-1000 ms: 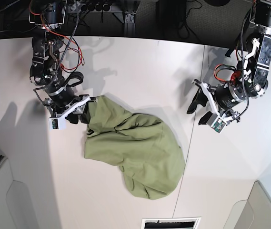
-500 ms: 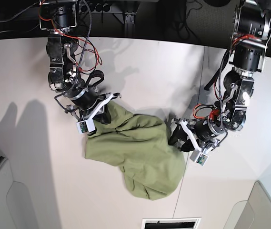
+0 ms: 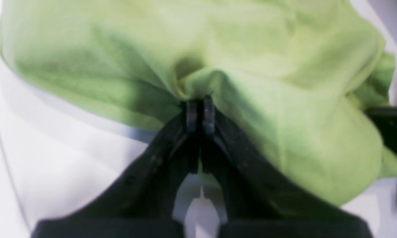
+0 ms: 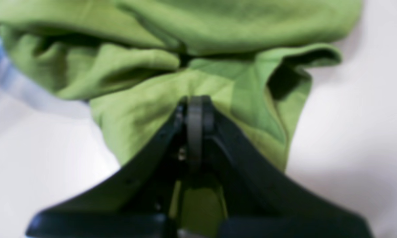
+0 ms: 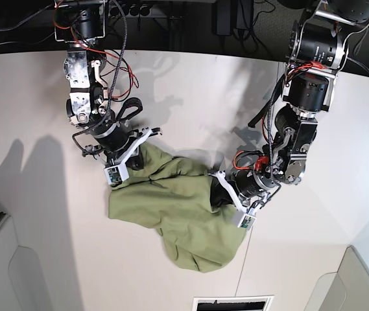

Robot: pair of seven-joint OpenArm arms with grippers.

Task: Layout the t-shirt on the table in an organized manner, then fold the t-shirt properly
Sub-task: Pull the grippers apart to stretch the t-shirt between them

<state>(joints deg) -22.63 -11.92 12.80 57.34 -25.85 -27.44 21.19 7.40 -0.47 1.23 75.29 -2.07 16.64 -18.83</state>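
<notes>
On the table (image 5: 190,97), we saw both the left gripper (image 3: 200,109) and the right gripper (image 4: 195,112) pinched tight on the crumpled t-shirt (image 5: 178,207), wrist views blurred, sleeves indistinguishable.

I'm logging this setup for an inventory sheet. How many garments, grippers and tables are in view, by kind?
Garments: 1, the green t-shirt, bunched up.
Grippers: 2, the left gripper and the right gripper, each pinched shut on the shirt's fabric.
Tables: 1, the white table.
Total: 4
</notes>
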